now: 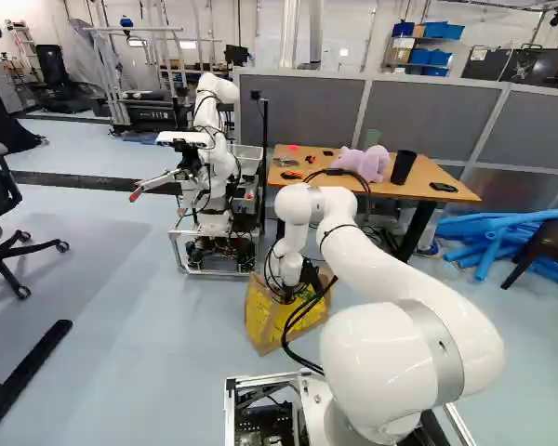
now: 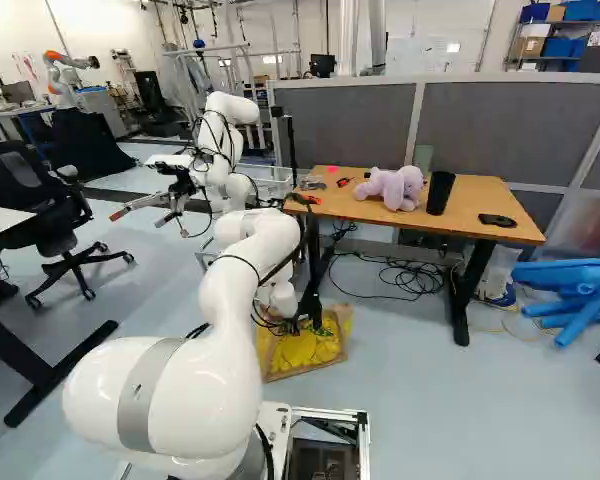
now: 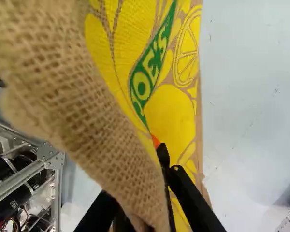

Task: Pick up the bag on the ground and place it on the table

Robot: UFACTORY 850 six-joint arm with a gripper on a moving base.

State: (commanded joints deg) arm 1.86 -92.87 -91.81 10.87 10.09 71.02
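My gripper (image 1: 296, 290), partly hidden by the arm's wrist and cables in the left base view, is low at the top of the tan and yellow bag (image 1: 260, 318). In the right base view the bag (image 2: 305, 352) lies on the floor, left of the wooden table (image 2: 480, 195). The wrist view has the gripper (image 3: 156, 147) shut on the bag's burlap (image 3: 87, 106). One black finger with an orange pad shows against the printed side; burlap covers much of the other. The yellow print (image 3: 171, 113) spreads ahead of the fingers.
On the table are a purple plush toy (image 2: 392, 188), a black cup (image 2: 440, 193), a phone (image 2: 497, 220) and small tools. Another robot (image 1: 214, 149) stands left of the table. Loose cables (image 2: 410, 280) lie beneath it; blue tubes (image 2: 580, 290) lie right of it.
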